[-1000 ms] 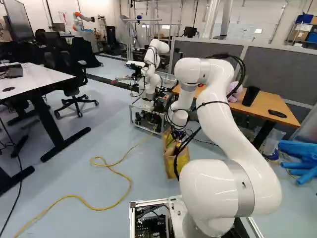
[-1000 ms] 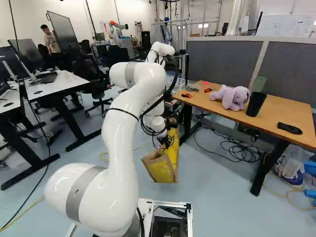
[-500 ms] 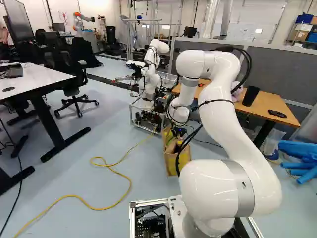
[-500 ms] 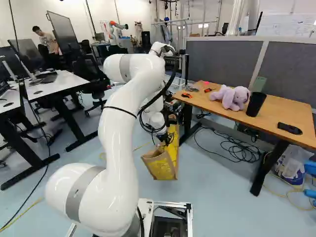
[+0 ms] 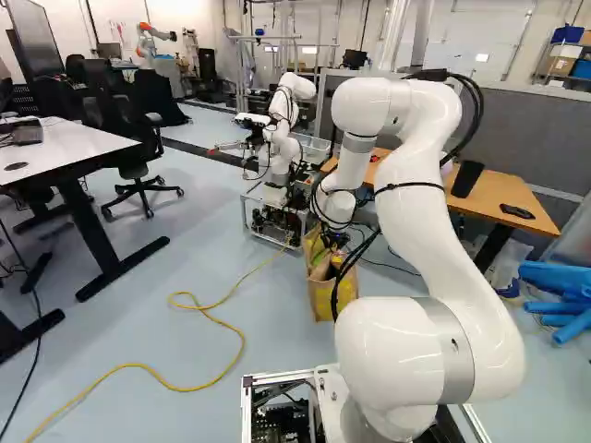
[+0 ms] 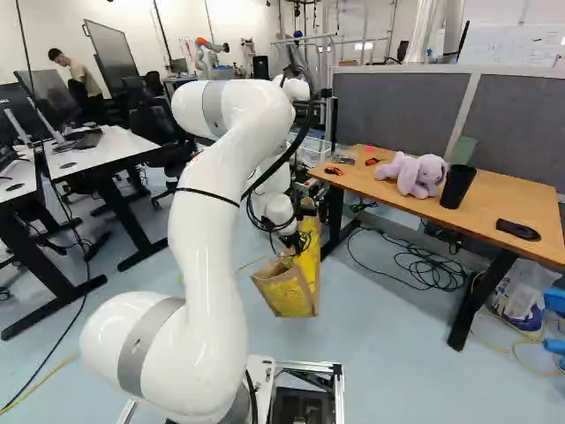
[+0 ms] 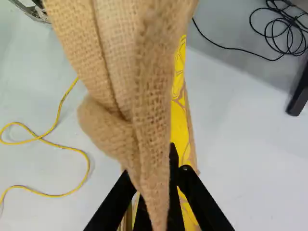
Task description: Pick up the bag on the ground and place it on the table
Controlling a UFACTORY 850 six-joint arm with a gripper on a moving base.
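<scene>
Beyond my arm's lowest joint, left base view: I see my glossy white arm (image 5: 416, 185) reach ahead and bend down to the black gripper (image 5: 334, 242), which is at the top of the task's thing.
Bag: a tan woven burlap bag with yellow printed sides (image 5: 323, 297), ahead of my base, beside the table's near left end and not on it.
Yellow cable: a thin yellow cable (image 5: 222, 323) loops over the floor to the left of the bag.
Right base view, bag: it leans below the gripper, its printed side towards me; I can't tell whether its bottom touches the floor.
Table: a wooden-topped table (image 6: 380, 184) with dark legs.
Plush: a lilac plush elephant (image 6: 419, 174) sits towards the far edge, a black cup (image 6: 456, 186) just beside it.
Table's right end: a flat black object (image 6: 517, 230).
Wrist view, claw: I have the bag's cloth pinched, a finger on either side.
Black cable: a coiled black cable (image 7: 284, 43) lies on the floor, apart from the bag.
</scene>
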